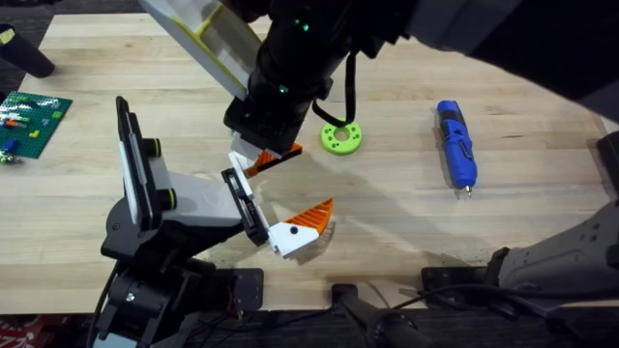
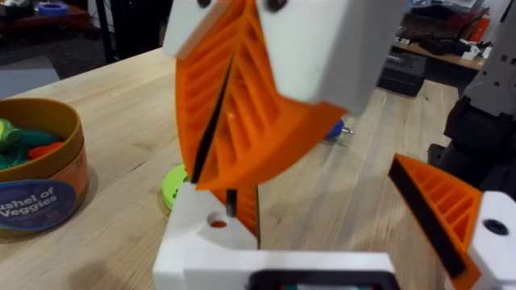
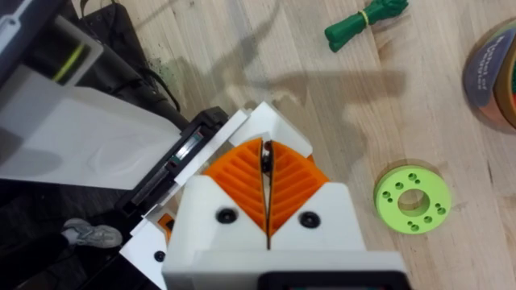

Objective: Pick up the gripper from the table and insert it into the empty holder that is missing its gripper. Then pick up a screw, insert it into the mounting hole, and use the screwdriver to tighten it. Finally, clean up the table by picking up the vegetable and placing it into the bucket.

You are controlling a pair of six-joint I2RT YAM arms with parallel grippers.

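Observation:
The black-and-white holder (image 1: 145, 188) stands at the lower left and carries a white gripper with orange ribbed pads, my left gripper (image 1: 295, 188) (image 2: 322, 189), its fingers spread open. My right gripper (image 1: 263, 145) (image 2: 211, 165) (image 3: 266, 161) hangs over one of those fingers, shut on a thin dark screw (image 3: 264, 155) (image 2: 231, 201). The screw's tip is just above a hole (image 2: 216, 221) in the finger's white block. The blue screwdriver (image 1: 456, 145) lies flat at the right. A green vegetable (image 3: 367, 20) lies on the table near the bucket (image 2: 40, 177) (image 3: 492, 72).
A lime-green ring (image 1: 341, 138) (image 2: 171, 185) (image 3: 412, 199) lies just beyond the grippers. A green brick plate (image 1: 29, 121) sits at the far left edge. The right arm stretches large and dark across the top of the overhead view. Bare wood lies between ring and screwdriver.

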